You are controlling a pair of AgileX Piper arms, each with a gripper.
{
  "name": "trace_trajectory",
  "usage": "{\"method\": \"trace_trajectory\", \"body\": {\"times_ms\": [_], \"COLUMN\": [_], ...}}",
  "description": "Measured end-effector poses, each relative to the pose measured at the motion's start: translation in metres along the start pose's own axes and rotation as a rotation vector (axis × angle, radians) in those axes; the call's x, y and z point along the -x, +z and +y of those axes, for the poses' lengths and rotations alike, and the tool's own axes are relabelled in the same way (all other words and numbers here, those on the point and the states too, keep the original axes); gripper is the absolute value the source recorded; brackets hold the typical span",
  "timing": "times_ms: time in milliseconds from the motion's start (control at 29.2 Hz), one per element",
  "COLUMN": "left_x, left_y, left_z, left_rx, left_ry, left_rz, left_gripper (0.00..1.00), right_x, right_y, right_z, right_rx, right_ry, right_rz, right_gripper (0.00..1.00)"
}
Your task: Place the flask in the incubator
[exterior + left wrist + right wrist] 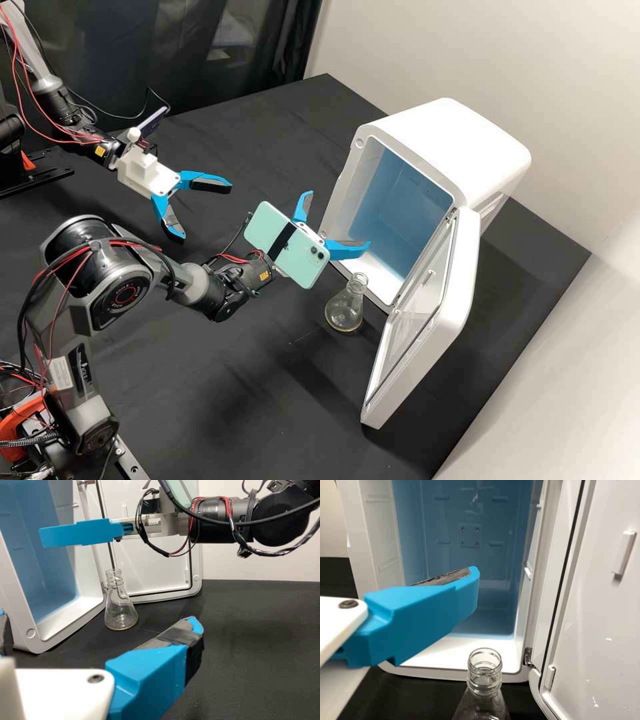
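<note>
Item: flask (345,305), clear glass, conical, narrow neck. It stands upright on the black bench (233,387), just outside the incubator's mouth and near the hinge side of the door. Nothing touches it.

Item: incubator (453,133), white casing with a pale blue inside, standing upright. Its door (427,313) is swung wide open, and its lower corner rests on the bench.

Item: right gripper (328,230), blue fingers spread wide, with nothing between them. It hangs in front of the open chamber, above the flask and apart from it. From its own wrist view the flask's neck (484,667) sits close below, with the blue chamber straight ahead.

Item: left gripper (205,211), fingers also spread wide and holding nothing. It is in the air, well back from the incubator, and faces the flask (120,605).

Item: mint-green phone (287,243), strapped to the right arm's wrist.
</note>
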Motion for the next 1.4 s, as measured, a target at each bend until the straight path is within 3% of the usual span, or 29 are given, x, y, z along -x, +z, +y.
{"method": "trace_trajectory", "body": {"times_ms": [171,480,651,925,1131,1405], "left_x": [0.000,0.000,0.000,0.000,0.000,0.000], "left_y": [0.000,0.000,0.001,0.003,0.003,0.003], "left_z": [0.0000,0.0000,-0.0002,-0.0005,-0.0005,-0.0005], "left_rx": [0.000,0.000,-0.001,-0.001,-0.001,-0.001], "left_ry": [0.000,0.000,-0.001,-0.002,-0.002,-0.002], "left_rz": [0.000,0.000,-0.004,-0.012,-0.012,-0.012], "left_gripper": [1.00,1.00,1.00,1.00,1.00,1.00], "right_x": [0.008,0.021,0.026,0.028,0.026,0.023], "right_y": [0.010,0.047,0.059,0.065,0.074,0.081], "right_z": [-0.001,-0.007,-0.005,-0.004,-0.017,-0.039], "right_rx": [0.001,-0.001,-0.002,-0.002,-0.008,0.015], "right_ry": [0.009,0.001,0.008,0.022,-0.006,-0.072], "right_rz": [-0.019,-0.136,-0.180,-0.190,-0.227,-0.267], "right_gripper": [1.00,1.00,1.00,1.00,1.00,1.00]}}
